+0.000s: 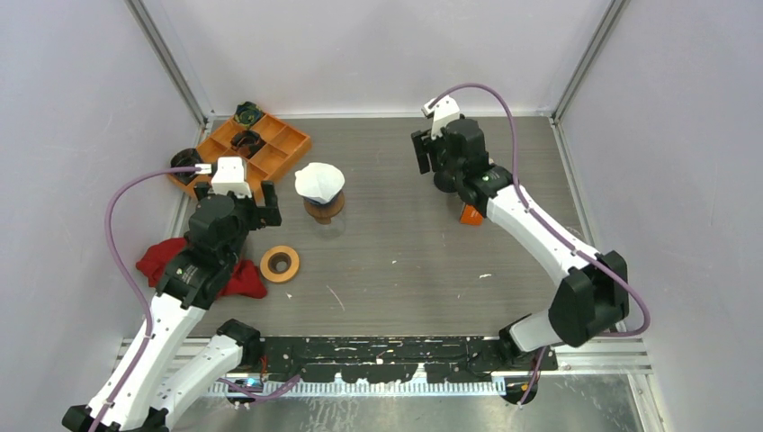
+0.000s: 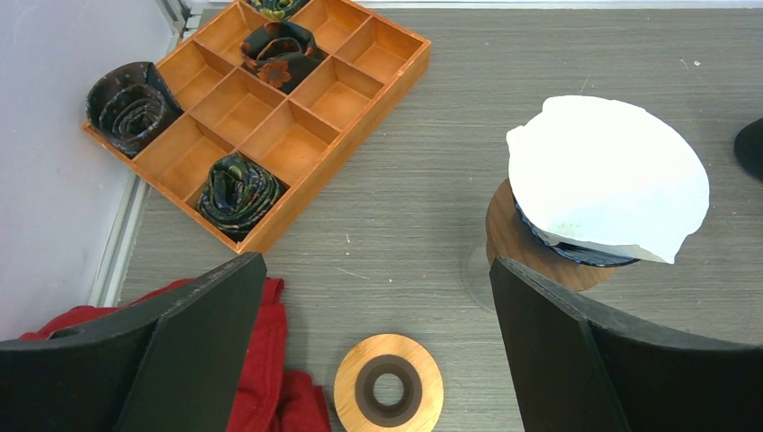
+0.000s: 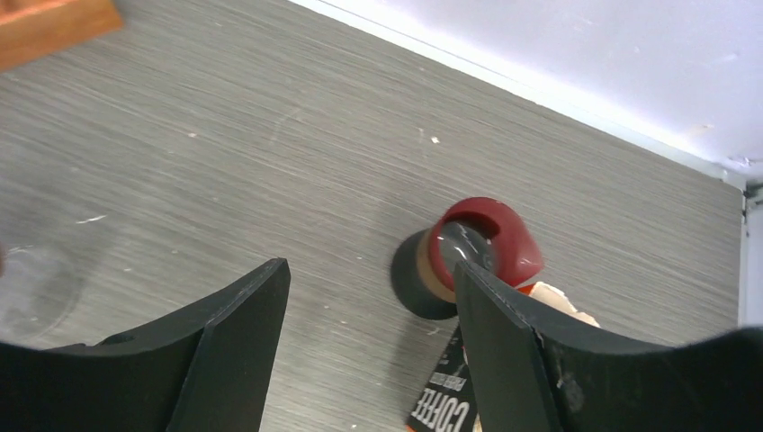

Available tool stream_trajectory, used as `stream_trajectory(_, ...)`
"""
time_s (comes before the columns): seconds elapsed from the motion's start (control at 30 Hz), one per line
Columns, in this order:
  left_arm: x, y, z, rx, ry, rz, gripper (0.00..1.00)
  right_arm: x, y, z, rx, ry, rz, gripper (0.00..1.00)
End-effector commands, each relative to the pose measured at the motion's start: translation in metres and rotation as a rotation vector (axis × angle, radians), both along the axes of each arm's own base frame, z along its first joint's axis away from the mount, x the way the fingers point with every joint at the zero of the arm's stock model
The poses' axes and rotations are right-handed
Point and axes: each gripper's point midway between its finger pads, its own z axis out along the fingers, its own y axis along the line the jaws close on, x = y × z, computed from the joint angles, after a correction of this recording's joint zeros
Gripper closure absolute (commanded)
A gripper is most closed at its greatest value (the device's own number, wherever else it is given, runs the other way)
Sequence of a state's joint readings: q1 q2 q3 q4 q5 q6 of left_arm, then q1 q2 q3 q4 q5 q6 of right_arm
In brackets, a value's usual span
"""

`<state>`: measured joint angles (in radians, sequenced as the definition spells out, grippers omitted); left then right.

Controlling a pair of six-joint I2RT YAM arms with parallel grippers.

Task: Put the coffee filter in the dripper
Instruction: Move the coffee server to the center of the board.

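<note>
The white paper coffee filter (image 2: 607, 175) rests on top of the dripper, covering its mouth; a dark rim and the wooden collar (image 2: 526, 247) show beneath it. In the top view the filter (image 1: 319, 182) stands left of the middle, towards the back. My left gripper (image 2: 378, 297) is open and empty, near and left of the dripper, apart from it; it also shows in the top view (image 1: 241, 200). My right gripper (image 3: 369, 288) is open and empty over the table at the back right, also seen from above (image 1: 423, 155).
An orange compartment tray (image 2: 288, 135) with rolled dark items stands at the back left. A wooden ring (image 2: 389, 385) and a red cloth (image 2: 270, 378) lie near my left gripper. A red-topped object (image 3: 481, 247) and a coffee packet (image 3: 445, 405) lie beside my right gripper.
</note>
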<state>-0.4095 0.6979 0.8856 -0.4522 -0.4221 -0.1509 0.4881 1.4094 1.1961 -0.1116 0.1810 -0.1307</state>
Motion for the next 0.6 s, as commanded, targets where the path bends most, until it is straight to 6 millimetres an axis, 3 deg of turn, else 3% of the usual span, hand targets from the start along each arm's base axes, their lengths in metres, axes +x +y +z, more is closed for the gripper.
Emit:
stream_trajectory(0.0,0.006,0.0,0.017,-0.031,-0.065,0.011,0.01,0.02,-0.022,-0.003,-0.048,0.06,-0.038,0.27)
stream_trajectory(0.23,0.007,0.001,0.017,-0.029,-0.064,0.017,0.01,0.052,-0.037,-0.028,-0.001,0.162,-0.09,0.33)
stream_trajectory(0.57,0.007,0.002,0.016,-0.025,-0.062,0.017,0.01,0.089,-0.044,-0.068,0.003,0.241,-0.143,0.44)
